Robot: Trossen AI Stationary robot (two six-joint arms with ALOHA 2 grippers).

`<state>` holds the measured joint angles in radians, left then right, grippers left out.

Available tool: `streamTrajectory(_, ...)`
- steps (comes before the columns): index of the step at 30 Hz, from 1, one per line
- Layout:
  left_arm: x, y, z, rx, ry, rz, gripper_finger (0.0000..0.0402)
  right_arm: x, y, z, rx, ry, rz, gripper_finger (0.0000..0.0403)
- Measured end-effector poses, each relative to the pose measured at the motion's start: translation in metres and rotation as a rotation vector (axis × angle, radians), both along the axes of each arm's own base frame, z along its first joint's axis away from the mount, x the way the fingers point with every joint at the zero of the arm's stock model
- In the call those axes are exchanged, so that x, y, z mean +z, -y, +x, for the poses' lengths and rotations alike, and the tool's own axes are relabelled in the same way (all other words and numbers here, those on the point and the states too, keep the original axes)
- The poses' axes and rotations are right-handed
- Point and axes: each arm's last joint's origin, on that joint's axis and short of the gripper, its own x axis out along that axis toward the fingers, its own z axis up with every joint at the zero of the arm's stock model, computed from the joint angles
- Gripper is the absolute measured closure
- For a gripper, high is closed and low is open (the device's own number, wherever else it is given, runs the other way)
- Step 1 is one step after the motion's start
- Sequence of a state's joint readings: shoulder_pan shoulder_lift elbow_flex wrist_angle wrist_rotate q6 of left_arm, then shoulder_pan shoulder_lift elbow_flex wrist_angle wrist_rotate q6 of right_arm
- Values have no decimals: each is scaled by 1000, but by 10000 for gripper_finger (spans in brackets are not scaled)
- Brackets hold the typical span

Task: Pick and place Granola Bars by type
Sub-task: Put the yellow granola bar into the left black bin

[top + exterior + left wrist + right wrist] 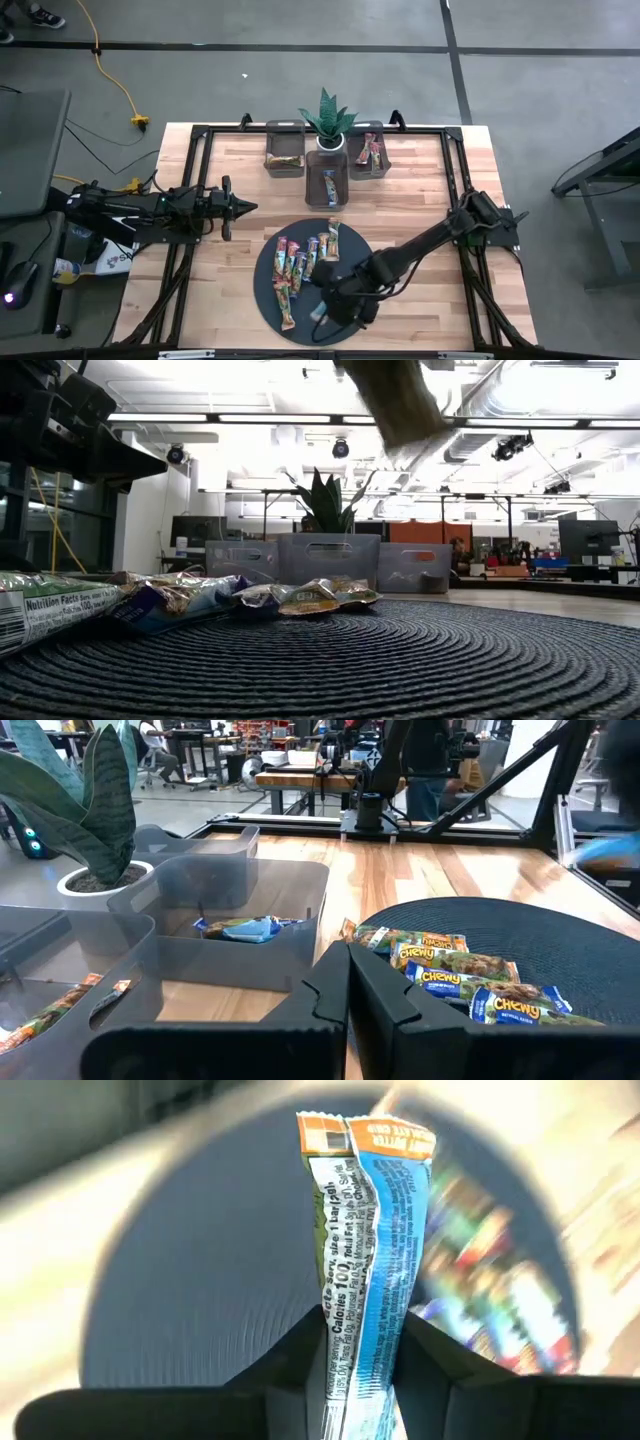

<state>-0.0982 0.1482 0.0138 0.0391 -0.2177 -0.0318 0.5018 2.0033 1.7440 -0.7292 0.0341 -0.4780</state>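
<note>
One glossy crinkled granola bar point(365, 1270) pinched in right gripper point(362, 1350)

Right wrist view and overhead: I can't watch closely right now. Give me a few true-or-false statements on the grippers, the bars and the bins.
1. The right gripper is shut on a blue-wrapped bar. True.
2. The left gripper is over the dark round mat. False: it waits left of the mat, over bare table.
3. All three grey bins are empty. False: the middle bin holds a blue bar, and the outer two hold bars as well.
4. Several bars lie on the mat. True.
5. A potted plant stands among the bins. True.
</note>
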Motion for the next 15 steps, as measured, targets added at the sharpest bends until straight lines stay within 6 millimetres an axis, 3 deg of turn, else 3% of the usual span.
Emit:
streamTrajectory(8, 0, 0, 0, 0, -1, 0, 400, 84, 6, 29, -144, 243, 446, 321)
streamTrajectory(15, 0, 0, 0, 0, 0, 0, 400, 125, 28, 50, -210, 482, 688, 321)
